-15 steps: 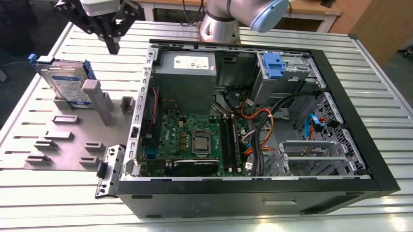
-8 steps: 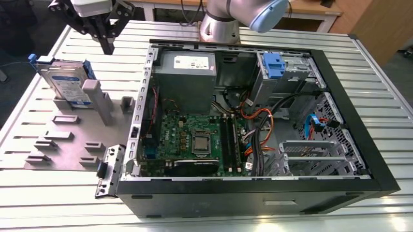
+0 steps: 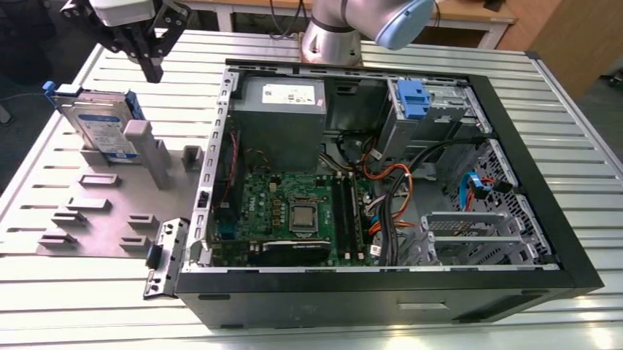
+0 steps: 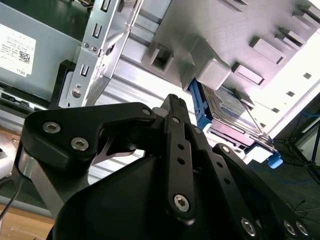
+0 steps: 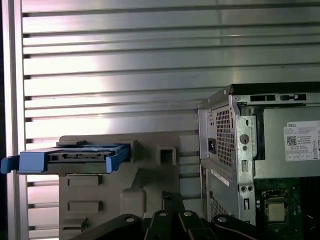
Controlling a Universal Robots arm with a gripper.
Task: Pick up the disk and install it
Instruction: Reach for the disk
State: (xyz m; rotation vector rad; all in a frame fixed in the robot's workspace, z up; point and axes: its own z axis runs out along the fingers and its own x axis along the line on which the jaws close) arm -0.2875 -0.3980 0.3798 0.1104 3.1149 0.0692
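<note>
Gripper (image 3: 153, 74) jaws are pressed together with nothing held, and it hangs in the upper left of the exterior view with clear air around the tips. Just below, the disk (image 3: 98, 125) stands on edge in its blue carrier, slotted into a grey fixture plate (image 3: 107, 215) on the slatted table (image 3: 574, 109). Open space separates the disk's top edge from the gripper. An open computer case (image 3: 533, 175) occupies the centre and right, its near wall just beside the fixture plate's edge.
</note>
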